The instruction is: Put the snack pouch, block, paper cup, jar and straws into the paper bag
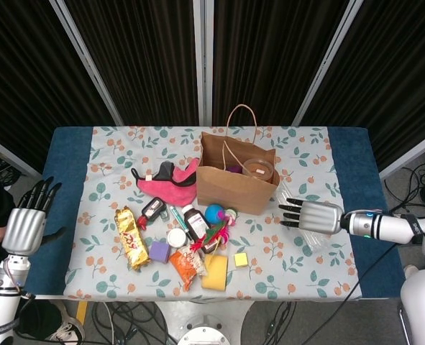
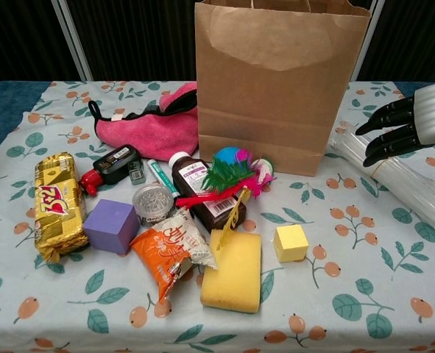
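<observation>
The brown paper bag [image 1: 235, 185] [image 2: 280, 88] stands upright mid-table with a paper cup [image 1: 258, 169] inside it. A bundle of clear straws [image 2: 394, 176] [image 1: 307, 228] lies on the cloth right of the bag. My right hand [image 1: 311, 215] [image 2: 412, 125] hovers open just over the straws, fingers spread toward the bag. An orange snack pouch [image 2: 171, 253] [image 1: 187, 264], a purple block [image 2: 112, 225] [image 1: 159, 251], a small yellow block [image 2: 290, 243] and a round lidded jar [image 2: 152, 201] [image 1: 176, 237] lie in the pile at front. My left hand [image 1: 25, 226] hangs open beyond the table's left edge.
A pink pouch [image 2: 152, 125], gold snack bar [image 2: 56, 204], yellow sponge [image 2: 232, 269], brown bottle [image 2: 201, 193], feather toy [image 2: 232, 175] and a black-and-red item [image 2: 112, 166] crowd the front middle. The floral cloth [image 1: 298, 266] covers the table.
</observation>
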Controlling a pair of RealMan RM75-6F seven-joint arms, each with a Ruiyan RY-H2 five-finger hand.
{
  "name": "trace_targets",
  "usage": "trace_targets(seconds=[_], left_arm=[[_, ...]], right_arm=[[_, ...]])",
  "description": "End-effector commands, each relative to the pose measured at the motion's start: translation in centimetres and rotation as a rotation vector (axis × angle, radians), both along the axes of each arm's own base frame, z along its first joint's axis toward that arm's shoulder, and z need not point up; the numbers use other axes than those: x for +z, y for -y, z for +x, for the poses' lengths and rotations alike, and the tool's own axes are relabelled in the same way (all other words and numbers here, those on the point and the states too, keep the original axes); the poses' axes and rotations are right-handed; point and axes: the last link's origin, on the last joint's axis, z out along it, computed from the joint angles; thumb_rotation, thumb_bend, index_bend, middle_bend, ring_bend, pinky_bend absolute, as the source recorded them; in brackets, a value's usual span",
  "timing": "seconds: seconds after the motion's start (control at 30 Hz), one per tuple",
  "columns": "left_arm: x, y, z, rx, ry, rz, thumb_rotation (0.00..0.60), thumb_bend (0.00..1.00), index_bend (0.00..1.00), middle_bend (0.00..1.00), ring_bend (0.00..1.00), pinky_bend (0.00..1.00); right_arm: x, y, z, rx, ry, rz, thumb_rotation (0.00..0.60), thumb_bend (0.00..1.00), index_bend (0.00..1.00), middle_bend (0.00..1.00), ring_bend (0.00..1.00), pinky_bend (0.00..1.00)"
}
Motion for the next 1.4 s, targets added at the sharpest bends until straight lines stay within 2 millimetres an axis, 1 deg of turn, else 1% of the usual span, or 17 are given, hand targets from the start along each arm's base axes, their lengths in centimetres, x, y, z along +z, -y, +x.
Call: trace_targets(seconds=[0.03, 0.13, 0.33, 0.47, 0.7, 0.9, 1.07, 1.3, 1.4], left_arm=[[0.0, -0.1, 0.0, -0.001, 0.0, 0.001, 0.6, 0.03, 0.12, 0.14, 0.08, 0.21], [0.0, -0.2, 0.0, 0.001, 0.0, 0.004, 0.6, 0.03, 0.12, 0.14, 0.08, 0.21], [-0.1, -0.3, -0.1, 0.004, 0.007, 0.004, 0.6, 0.03, 0.12, 0.14, 0.08, 0.21], [-0.3, -0.5, -0.1, 0.005, 0.011, 0.007, 0.6, 0.03, 0.12, 0.13, 0.08, 0.21], [-0.2, -0.7, -0.4, 0.008, 0.001, 0.017, 0.6, 0.03, 0.12, 0.14, 0.08, 0.21], [0.1, -0.7, -0.7, 0.01, 0.0, 0.025, 0.6, 0.03, 0.12, 0.13, 0.08, 0.21], [0.3, -0.5, -1.0, 0.019, 0.006, 0.03, 0.6, 0.03, 0.12, 0.14, 0.08, 0.21], [0.8, -0.3, -1.3, 0.022, 0.013, 0.04, 0.6, 0.03, 0.12, 0.14, 0.08, 0.21], [0.9, -0.3, -1.3, 0.018, 0.018, 0.043, 0.6, 0.03, 0.12, 0.13, 0.08, 0.21]], right_arm=[[-0.5, 0.1, 0.1, -0.007, 0.003, 0.005, 0.6, 0.0, 0.14, 0.18, 0.0, 0.14], [-0.6, 0.2, 0.0, -0.009, -0.016, 0.009, 0.6, 0.0, 0.14, 0.18, 0.0, 0.14], [0.6, 0.8, -0.6, -0.024, -0.072, -0.003, 0.6, 0.0, 0.14, 0.18, 0.0, 0.14], [0.5, 0.9, -0.9, -0.011, -0.112, -0.005, 0.6, 0.0, 0.12, 0.16, 0.0, 0.14], [-0.4, 0.6, -1.1, 0.007, -0.123, 0.006, 0.6, 0.0, 0.1, 0.13, 0.0, 0.14], [-1.2, 0.5, -0.3, 0.018, -0.091, 0.023, 0.6, 0.0, 0.1, 0.12, 0.0, 0.15], [-2.9, 0.0, 0.3, 0.034, -0.075, 0.061, 0.6, 0.0, 0.09, 0.12, 0.0, 0.14], [-3.8, -0.2, 1.0, 0.053, -0.052, 0.078, 0.6, 0.0, 0.1, 0.11, 0.0, 0.14], [-5.0, -0.6, 1.6, 0.046, -0.013, 0.091, 0.6, 0.0, 0.1, 0.11, 0.0, 0.13]])
